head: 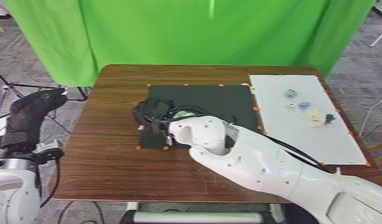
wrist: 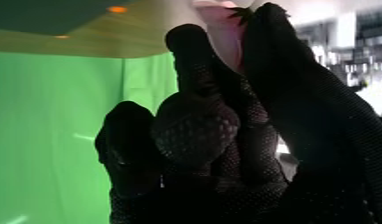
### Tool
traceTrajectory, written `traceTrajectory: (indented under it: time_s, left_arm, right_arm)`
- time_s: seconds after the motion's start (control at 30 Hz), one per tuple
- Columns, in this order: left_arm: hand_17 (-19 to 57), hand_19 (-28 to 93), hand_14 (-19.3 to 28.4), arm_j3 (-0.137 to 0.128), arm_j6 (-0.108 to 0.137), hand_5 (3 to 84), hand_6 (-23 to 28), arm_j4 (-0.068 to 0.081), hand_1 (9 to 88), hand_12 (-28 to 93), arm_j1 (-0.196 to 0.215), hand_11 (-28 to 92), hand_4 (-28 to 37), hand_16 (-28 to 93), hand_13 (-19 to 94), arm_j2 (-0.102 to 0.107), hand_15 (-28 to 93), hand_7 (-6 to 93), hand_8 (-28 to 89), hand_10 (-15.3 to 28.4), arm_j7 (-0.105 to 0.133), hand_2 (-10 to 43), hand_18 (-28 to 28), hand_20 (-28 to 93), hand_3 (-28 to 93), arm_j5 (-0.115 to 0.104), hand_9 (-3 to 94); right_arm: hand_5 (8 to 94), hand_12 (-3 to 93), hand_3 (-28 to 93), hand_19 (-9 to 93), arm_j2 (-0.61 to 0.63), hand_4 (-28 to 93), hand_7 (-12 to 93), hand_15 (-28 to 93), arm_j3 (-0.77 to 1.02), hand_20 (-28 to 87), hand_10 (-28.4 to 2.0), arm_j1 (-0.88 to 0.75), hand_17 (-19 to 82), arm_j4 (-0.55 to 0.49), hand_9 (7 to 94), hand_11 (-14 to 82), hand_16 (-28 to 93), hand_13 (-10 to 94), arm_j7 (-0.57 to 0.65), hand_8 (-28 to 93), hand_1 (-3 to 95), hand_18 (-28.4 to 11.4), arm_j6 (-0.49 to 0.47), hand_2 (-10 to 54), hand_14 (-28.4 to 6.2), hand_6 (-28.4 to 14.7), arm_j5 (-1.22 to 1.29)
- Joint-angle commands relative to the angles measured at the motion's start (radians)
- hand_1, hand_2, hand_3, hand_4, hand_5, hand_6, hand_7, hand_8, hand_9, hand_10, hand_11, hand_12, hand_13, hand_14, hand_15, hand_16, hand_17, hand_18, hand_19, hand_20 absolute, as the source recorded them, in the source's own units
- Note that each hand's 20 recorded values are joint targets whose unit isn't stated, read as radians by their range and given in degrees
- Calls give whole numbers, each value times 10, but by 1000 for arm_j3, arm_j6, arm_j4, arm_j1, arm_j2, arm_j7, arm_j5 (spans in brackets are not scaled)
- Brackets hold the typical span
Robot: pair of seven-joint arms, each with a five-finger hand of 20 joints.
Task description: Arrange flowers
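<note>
Several small flowers (head: 314,118), pale green, blue, light yellow and dark blue, lie on the white board (head: 281,135) at the right side of the brown table (head: 107,165). The robot's right hand (head: 152,111) is over the left part of the black mat (head: 205,95), pinching a pink flower (wrist: 224,37) with a bit of green. Off the table's left side, the left hand (head: 29,112) is empty, its fingers loose.
</note>
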Motion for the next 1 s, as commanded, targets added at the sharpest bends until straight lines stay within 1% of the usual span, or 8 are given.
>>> traceTrajectory:
  time_s: [0.03,0.1,0.33,0.7,0.77,0.87,0.9,1.0]
  left_arm:
    - [61,75,164,19,-19,482,35,5,334,150,-21,274,-144,25,387,6,183,222,-93,131,-4,-49,100,142,635,13,479]
    - [61,75,163,18,-15,482,35,2,334,150,-17,274,-144,25,387,5,182,222,-93,131,-2,-49,100,143,636,12,479]
    - [61,76,164,13,-18,482,34,-1,333,150,-11,273,-143,25,386,1,182,223,-93,130,-8,-49,100,142,635,12,479]
    - [60,76,163,9,-26,481,34,-3,333,150,-4,272,-142,26,386,-4,181,223,-92,131,-9,-49,101,141,634,11,478]
    - [60,76,163,8,-27,481,35,-3,333,150,-2,272,-142,26,386,-4,181,222,-93,130,-8,-49,101,142,634,13,479]
    - [60,75,163,5,-33,479,34,-3,332,150,-2,272,-141,27,386,-5,181,223,-93,130,-8,-52,101,141,635,16,478]
    - [59,74,163,4,-29,479,34,-5,331,150,2,271,-141,27,386,-5,181,223,-92,131,-6,-53,101,141,635,15,477]
    - [59,75,163,9,-31,477,33,-3,331,151,-1,272,-141,27,385,-5,180,223,-93,130,-7,-55,102,142,635,14,476]
  right_arm:
    - [704,430,595,932,-9,-175,369,657,8,562,-108,6,608,65,725,76,328,844,1,145,585,-110,-4,-95,-8,9,-3]
    - [705,422,595,932,-2,-175,367,659,-6,563,-109,7,608,44,718,80,328,842,28,144,583,-110,-11,-95,-8,10,-7]
    - [706,397,594,932,2,-173,362,663,-1,561,-112,6,606,52,701,100,327,838,34,143,580,-109,-38,-95,-10,13,-17]
    - [704,377,597,932,13,-168,357,667,8,561,-113,12,603,58,690,112,324,834,44,156,574,-110,-63,-95,-11,19,-12]
    - [696,367,603,932,16,-161,355,668,11,562,-115,14,602,52,686,119,324,832,42,165,563,-112,-82,-95,-13,21,-7]
    - [662,292,604,932,18,-150,332,668,23,562,-125,21,597,44,659,171,324,826,34,171,537,-114,-121,-95,-15,12,0]
    - [645,276,602,932,18,-150,321,668,21,561,-128,27,592,40,647,179,324,822,39,168,530,-115,-135,-95,-16,8,3]
    - [610,268,606,932,19,-143,305,670,35,559,-129,31,586,29,624,179,324,815,26,161,506,-119,-189,-95,-19,3,-3]
